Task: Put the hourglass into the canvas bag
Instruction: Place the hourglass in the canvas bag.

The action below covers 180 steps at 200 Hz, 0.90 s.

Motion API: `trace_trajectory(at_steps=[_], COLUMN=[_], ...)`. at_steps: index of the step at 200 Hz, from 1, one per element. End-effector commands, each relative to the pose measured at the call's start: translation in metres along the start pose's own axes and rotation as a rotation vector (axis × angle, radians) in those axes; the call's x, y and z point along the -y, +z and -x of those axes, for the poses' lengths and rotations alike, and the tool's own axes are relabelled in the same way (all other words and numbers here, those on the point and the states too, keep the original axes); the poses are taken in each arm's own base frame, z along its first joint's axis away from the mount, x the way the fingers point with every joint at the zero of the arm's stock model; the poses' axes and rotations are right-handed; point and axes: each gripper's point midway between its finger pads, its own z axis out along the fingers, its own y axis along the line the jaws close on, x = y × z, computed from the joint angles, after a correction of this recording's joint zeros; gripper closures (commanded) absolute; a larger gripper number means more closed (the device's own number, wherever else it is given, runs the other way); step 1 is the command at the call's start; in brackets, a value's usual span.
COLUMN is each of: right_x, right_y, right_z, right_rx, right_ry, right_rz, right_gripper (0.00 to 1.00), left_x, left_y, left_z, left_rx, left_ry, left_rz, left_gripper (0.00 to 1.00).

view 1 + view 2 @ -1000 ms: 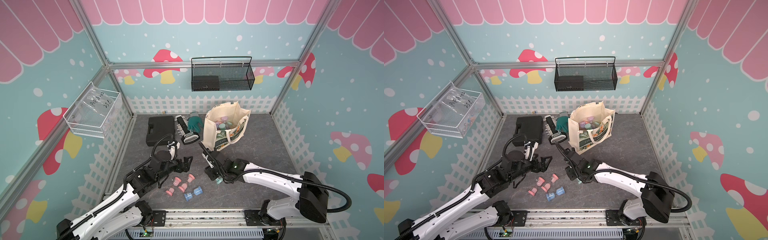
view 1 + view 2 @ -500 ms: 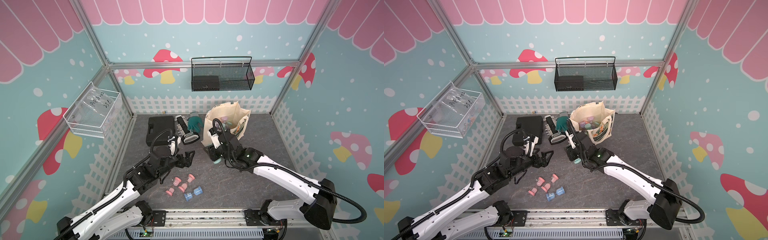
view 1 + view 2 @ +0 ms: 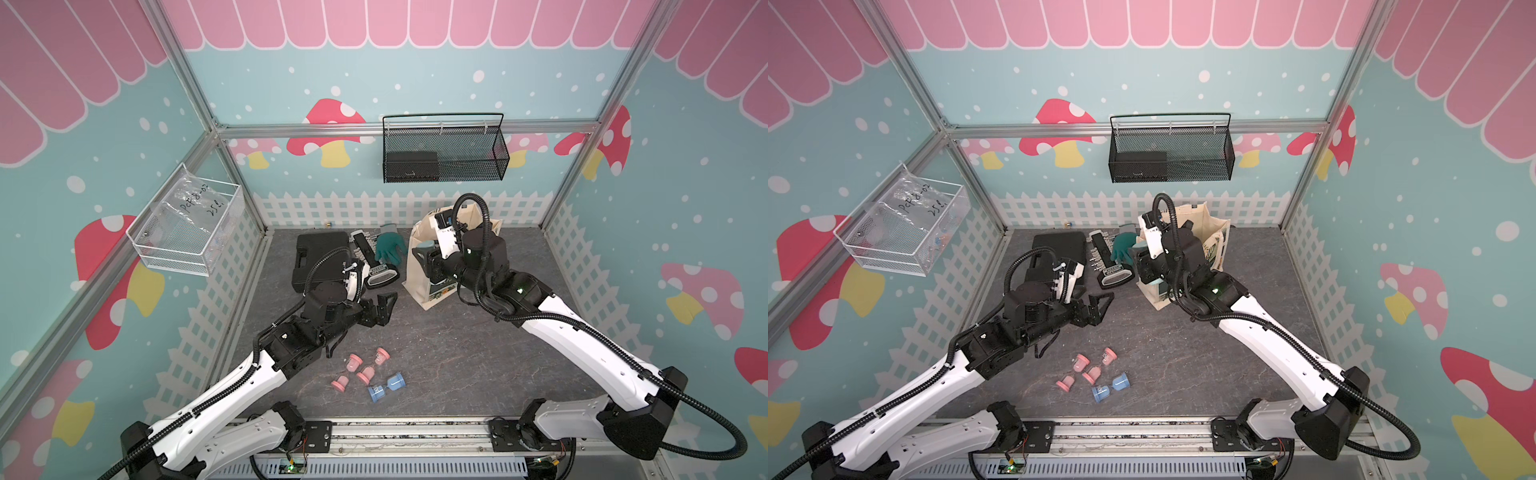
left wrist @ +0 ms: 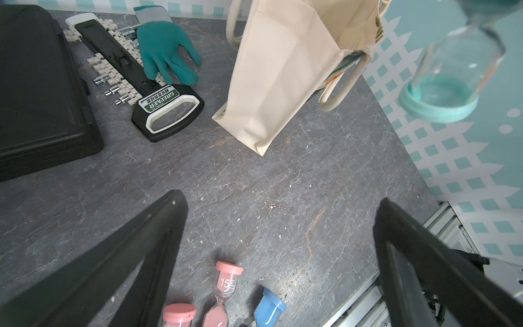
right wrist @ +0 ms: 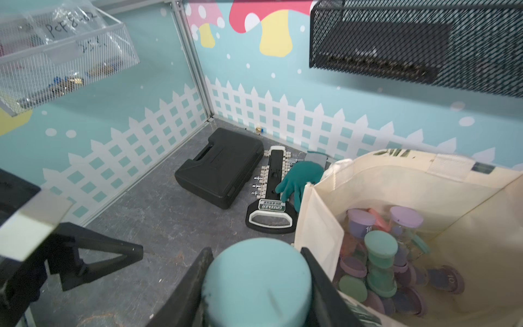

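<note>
My right gripper [image 5: 257, 271] is shut on a teal hourglass [image 5: 256, 283], which it holds in the air beside the near corner of the canvas bag's [image 5: 396, 184] open mouth. In both top views the right gripper [image 3: 428, 259] [image 3: 1144, 266] hangs at the bag's [image 3: 415, 272] [image 3: 1214, 245] left side. Several purple and green hourglasses [image 5: 379, 254] lie inside the bag. The left wrist view shows the held hourglass [image 4: 447, 93] to the right of the bag [image 4: 283, 70]. My left gripper [image 3: 384, 305] [image 4: 280, 198] is open and empty, above the table. Pink hourglasses [image 3: 365, 370] and a blue one [image 3: 386, 386] lie near the front.
A black case [image 3: 320, 257], a socket holder [image 3: 374, 262] and a green glove [image 3: 390, 249] lie left of the bag at the back. A black wire basket [image 3: 444, 153] hangs on the back wall and a clear bin [image 3: 187, 224] on the left wall.
My right arm has lifted the teal hourglass from the table's middle up and back to the bag's mouth. The left gripper has shifted slightly away from the loose hourglasses.
</note>
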Motion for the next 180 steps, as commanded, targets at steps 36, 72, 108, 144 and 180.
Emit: trace_trajectory(at_steps=[36, 72, 108, 144, 180], right_x=[0.035, 0.069, 0.103, 0.133, 0.158], right_y=[0.015, 0.039, 0.068, 0.090, 0.112], right_z=[0.038, 0.033, 0.009, -0.020, -0.052], right_rx=[0.071, 0.038, -0.040, -0.116, -0.193], right_ry=[-0.039, -0.028, -0.005, -0.001, 0.029], right_rz=[-0.102, -0.172, -0.226, -0.291, -0.295], right_gripper=[0.74, 0.75, 0.76, 0.77, 0.78], left_x=[0.019, 0.025, 0.030, 0.032, 0.033], left_y=[0.010, 0.019, 0.030, 0.039, 0.046], left_z=[0.023, 0.030, 0.033, 0.033, 0.033], left_rx=[0.035, 0.046, 0.041, 0.038, 0.031], left_ry=[0.022, 0.026, 0.031, 0.029, 0.029], left_rz=[-0.065, -0.083, -0.098, -0.107, -0.110], left_gripper=[0.01, 0.00, 0.01, 0.01, 0.01])
